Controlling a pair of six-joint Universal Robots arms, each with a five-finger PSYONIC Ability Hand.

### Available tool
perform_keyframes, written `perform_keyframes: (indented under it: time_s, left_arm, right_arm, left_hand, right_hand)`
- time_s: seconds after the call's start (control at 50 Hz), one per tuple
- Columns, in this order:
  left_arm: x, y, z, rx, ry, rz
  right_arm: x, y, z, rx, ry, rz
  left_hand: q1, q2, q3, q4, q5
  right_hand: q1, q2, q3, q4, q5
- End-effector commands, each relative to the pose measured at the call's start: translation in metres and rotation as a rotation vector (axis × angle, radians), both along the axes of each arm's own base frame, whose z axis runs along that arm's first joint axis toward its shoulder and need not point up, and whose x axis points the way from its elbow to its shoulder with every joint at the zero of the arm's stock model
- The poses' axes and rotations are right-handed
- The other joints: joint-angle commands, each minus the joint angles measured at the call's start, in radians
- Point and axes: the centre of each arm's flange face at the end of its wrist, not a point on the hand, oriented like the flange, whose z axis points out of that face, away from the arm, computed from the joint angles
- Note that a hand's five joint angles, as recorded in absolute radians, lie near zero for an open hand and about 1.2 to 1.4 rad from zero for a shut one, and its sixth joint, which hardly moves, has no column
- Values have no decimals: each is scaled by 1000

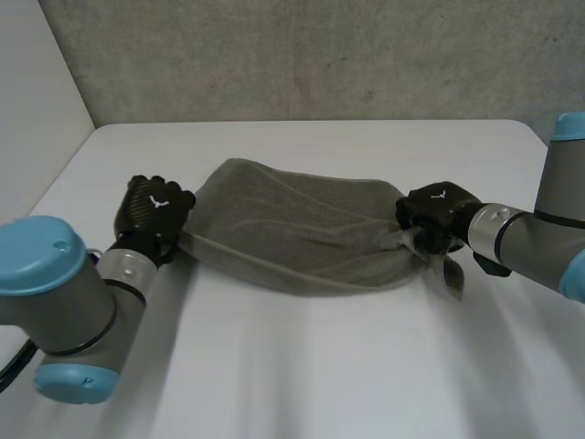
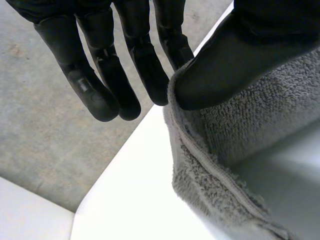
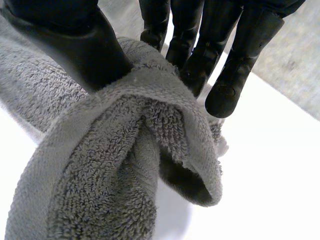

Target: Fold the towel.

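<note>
White table beneath grey towel; rough concrete wall behind.

Head cam: high up, behind & btwn the two arms, well back from the towel. It looks down and fwd over the white table to the concrete wall beyond the towel, taking in the towel end to end.

Left wrist cam: v. close to the towel end at the left hand. It looks along the palm, past the fingertips, to the table edge and a grey concrete surface beyond that end.

Right wrist cam: v. close to the towel's other end at the right hand. It looks along the palm onto bunched cloth and the table beside it.

Shared: each wrist cam shares its own towel end w/ the head cam.
</note>
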Motion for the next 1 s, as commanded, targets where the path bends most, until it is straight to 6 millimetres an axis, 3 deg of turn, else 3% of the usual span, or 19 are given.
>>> perform_keyframes:
  time_s: [0.02, 0.04, 0.06, 0.08, 0.1, 0.26, 0.3, 0.34, 0.44, 0.5, 0.52, 0.56, 0.66, 0.82, 1.0]
  left_arm:
    - [13, 4, 27, -61, 34, 32]
    - [15, 4, 30, -68, 38, 35]
    - [16, 4, 31, -71, 39, 39]
    - [16, 4, 31, -71, 39, 39]
    - [16, 4, 31, -69, 39, 39]
    - [14, 4, 26, -57, 36, 16]
    - [14, 2, 27, -64, 40, 17]
    - [13, -3, 26, -67, 40, 20]
    - [19, -16, 31, -85, 45, 54]
    - [29, -25, 33, -92, 44, 89]
    - [29, -25, 33, -92, 44, 89]
    - [33, -29, 35, -96, 47, 103]
    - [41, -34, 36, -97, 49, 127]
    - [41, -25, 34, -60, 64, 124]
    - [44, -24, 40, -61, 98, 129]
  right_arm:
    - [-6, 2, 2, 43, 9, -18]
    - [-9, -1, 3, 37, 12, -31]
    - [-12, -4, 1, 36, 20, -44]
    - [-12, -4, 1, 36, 20, -44]
    - [-17, -8, -2, 37, 29, -63]
    - [-27, -18, -3, -6, 49, -126]
    - [-26, -18, 1, -35, 43, -125]
    - [-28, -12, 19, -100, 22, -125]
    - [-31, 4, 35, -183, -3, -102]
    - [-31, 36, 38, -245, 35, -1]
    - [-31, 36, 38, -245, 35, 0]
    - [-31, 58, 32, -267, 86, 84]
    - [-38, 78, 21, -238, 136, 132]
    - [-43, 119, 0, 39, 132, 162]
    - [-41, 131, -13, 62, 111, 204]
  left_hand:
    - [-61, -111, -152, -124, -290]
    - [-61, -111, -152, -124, -290]
    - [-61, -111, -152, -124, -290]
    - [-61, -111, -152, -124, -290]
    - [-61, -111, -152, -124, -290]
    - [-61, -111, -152, -124, -290]
    - [-61, -111, -152, -124, -290]
    - [-61, -111, -152, -124, -290]
    - [-61, -111, -152, -124, -290]
    - [-61, -111, -152, -124, -290]
    - [-61, -111, -152, -124, -290]
    - [-61, -111, -152, -124, -290]
    - [-61, -111, -152, -124, -290]
    - [-61, -111, -152, -124, -290]
    - [-61, -111, -152, -124, -290]
  right_hand:
    - [103, 133, 40, 58, 82]
    - [103, 133, 40, 58, 82]
    - [-186, -157, -249, -232, -208]
    - [-189, -160, -252, -235, -211]
    - [-524, -494, -586, -569, -545]
    - [-790, -761, -853, -836, -812]
    - [-912, -882, -974, -957, -933]
    - [-994, -964, -1056, -1039, -1015]
    - [-973, -943, -1036, -1019, -994]
    - [-962, -932, -1024, -1007, -983]
    - [-962, -932, -1024, -1007, -983]
    - [-944, -914, -1007, -989, -965]
    - [-818, -788, -881, -864, -839]
    - [-762, -732, -825, -807, -783]
    - [-853, -823, -916, -898, -874]
